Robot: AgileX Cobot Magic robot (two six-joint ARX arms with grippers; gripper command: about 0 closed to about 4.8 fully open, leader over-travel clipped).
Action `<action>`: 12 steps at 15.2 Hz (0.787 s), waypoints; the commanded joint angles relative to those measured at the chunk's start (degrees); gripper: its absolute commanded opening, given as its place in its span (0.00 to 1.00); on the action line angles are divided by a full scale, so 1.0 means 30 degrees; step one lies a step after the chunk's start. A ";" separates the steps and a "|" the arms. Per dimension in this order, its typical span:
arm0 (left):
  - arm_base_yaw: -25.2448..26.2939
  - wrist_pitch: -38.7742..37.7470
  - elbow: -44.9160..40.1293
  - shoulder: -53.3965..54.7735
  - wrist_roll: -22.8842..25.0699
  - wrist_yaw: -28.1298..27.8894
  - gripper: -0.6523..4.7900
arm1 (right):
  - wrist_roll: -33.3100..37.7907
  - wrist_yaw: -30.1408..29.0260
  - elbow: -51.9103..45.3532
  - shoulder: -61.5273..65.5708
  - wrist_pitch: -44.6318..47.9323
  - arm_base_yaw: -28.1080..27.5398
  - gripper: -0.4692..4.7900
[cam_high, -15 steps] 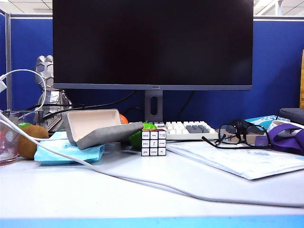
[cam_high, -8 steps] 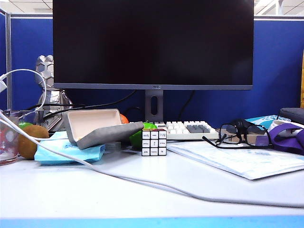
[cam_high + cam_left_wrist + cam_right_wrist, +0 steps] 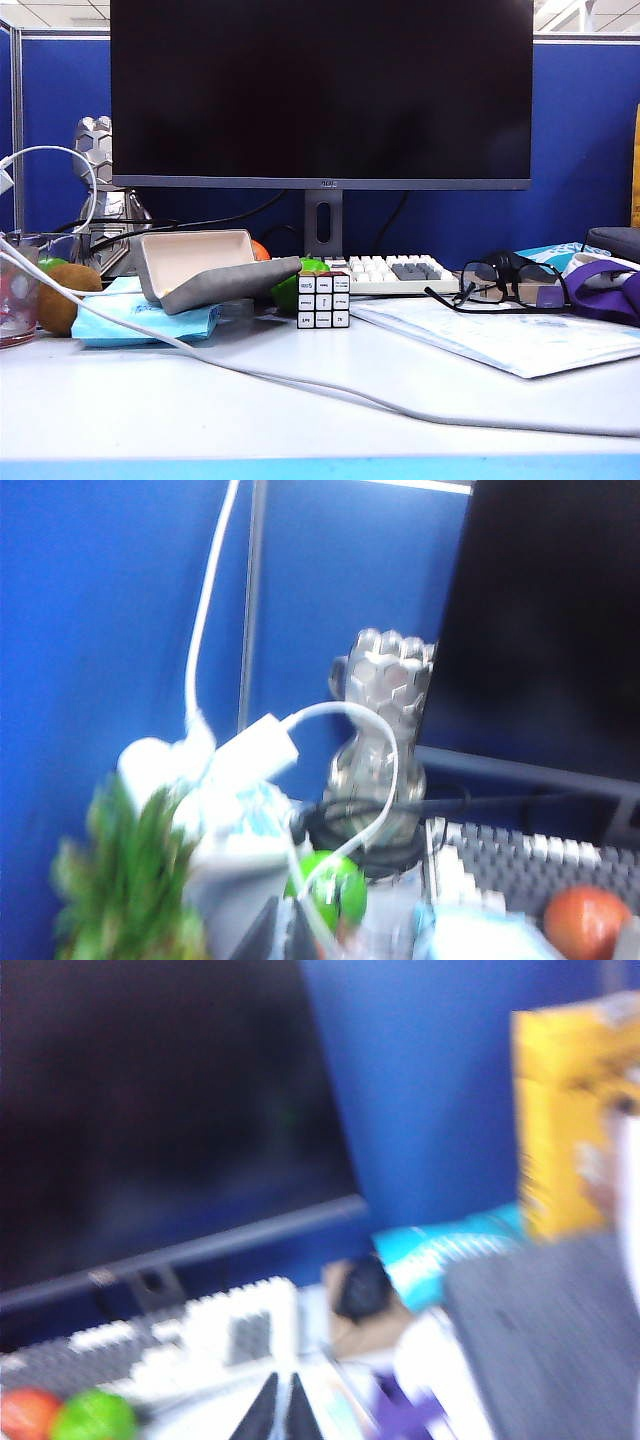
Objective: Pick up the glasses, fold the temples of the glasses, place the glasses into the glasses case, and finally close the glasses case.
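Left gripper point(image 3: 283, 930): fingertips pressed together, holding nothing; seen only in its wrist view, blurred. Beyond its tips stand a green fruit point(image 3: 327, 885) and a silver figurine point(image 3: 382, 740).

Right gripper point(image 3: 279, 1408): fingertips together, empty; beyond it a keyboard point(image 3: 190, 1335) and the monitor point(image 3: 160, 1110).

Neither gripper shows in the exterior view.

The glasses point(image 3: 505, 283): black thin frame, squarish clear lenses, temples point(image 3: 450, 300) unfolded, resting on papers point(image 3: 500, 335).

The glasses case point(image 3: 205, 265): grey felt shell, lid open, beige lining visible, lying on a light blue tissue packet point(image 3: 145, 318), well apart from the glasses, with a cube puzzle point(image 3: 323, 300) between them.
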 commanded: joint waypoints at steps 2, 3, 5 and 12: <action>-0.0029 0.0656 0.4481 0.4976 -0.0568 0.0663 0.11 | 0.0073 -0.1676 0.4692 0.5348 0.0969 0.0036 0.09; -0.0036 0.0517 0.6258 0.7023 -0.0576 0.1443 0.11 | 0.0073 -0.2521 0.7089 0.7796 -0.0175 0.0036 0.09; -0.0051 -0.0539 0.8561 0.9413 -0.0561 0.2346 0.11 | -0.0160 -0.3082 0.9945 1.0404 -0.1945 0.0051 0.09; -0.3359 -0.4809 1.5380 1.5191 -0.0437 0.4029 0.11 | -0.3971 -0.5807 1.5584 1.8090 -0.5901 0.0911 0.09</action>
